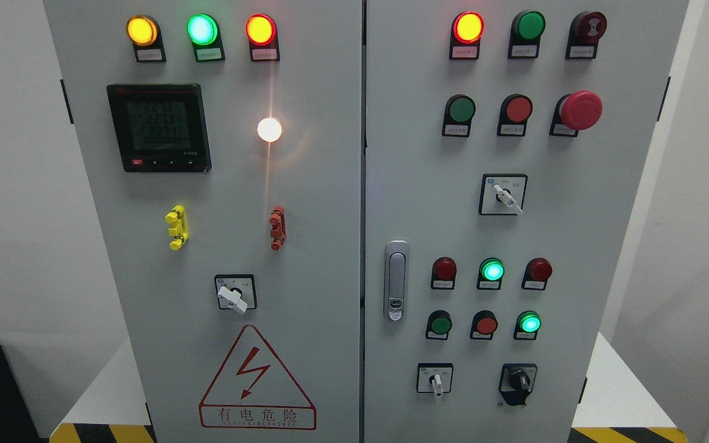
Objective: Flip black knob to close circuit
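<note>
Grey steel cabinet (330, 203), two doors: left door carries black digital meter (159, 128) upper left, white-handled selector (235, 293) below it, red triangular warning sign (257, 381) lowest; right door has silver latch handle (396, 280) at its left edge, black knob (518, 383) bottom right.

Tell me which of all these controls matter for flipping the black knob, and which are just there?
Belongs to the job:
black knob, bottom right of the right door

Just there:
white-handled selector switches
indicator lamps
red mushroom button
digital meter
door handle
warning triangle

No robot hand is in view.
</note>
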Robot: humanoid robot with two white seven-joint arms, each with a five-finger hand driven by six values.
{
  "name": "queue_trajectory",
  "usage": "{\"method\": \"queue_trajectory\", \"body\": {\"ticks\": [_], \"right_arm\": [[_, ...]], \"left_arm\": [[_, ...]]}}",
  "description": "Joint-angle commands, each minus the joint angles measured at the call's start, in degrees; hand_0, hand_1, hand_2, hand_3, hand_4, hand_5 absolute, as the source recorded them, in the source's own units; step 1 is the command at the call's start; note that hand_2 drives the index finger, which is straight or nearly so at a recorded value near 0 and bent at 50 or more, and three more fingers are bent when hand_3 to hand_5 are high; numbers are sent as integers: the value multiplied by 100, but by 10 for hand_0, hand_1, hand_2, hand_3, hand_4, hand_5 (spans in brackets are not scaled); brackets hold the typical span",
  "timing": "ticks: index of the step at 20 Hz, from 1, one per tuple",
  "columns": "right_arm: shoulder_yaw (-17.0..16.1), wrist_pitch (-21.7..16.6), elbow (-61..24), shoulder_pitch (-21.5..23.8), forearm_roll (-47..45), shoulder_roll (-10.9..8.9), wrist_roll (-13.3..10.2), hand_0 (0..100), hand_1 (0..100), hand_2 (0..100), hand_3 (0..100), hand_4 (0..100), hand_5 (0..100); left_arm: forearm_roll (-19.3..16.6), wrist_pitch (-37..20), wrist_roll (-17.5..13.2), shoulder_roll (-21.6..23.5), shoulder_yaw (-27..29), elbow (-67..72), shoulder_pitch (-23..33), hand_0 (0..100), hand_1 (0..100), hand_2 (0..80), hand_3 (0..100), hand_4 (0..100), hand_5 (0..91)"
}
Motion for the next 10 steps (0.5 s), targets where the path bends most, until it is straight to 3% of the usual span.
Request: {"method": "queue_trajectory", "body": {"ticks": [1,10], "right_arm": [[75,-4,55,-126,-88,4,24,0,73,0,0,0,0],[84,5,29,-214,-79,4,6,0,56,0,0,0,0]], "left_arm": [[0,-5,3,0,1,-5,0,120,556,0,0,0,0],[0,-5,3,0,-7,-5,0,120,556,0,0,0,0]]}}
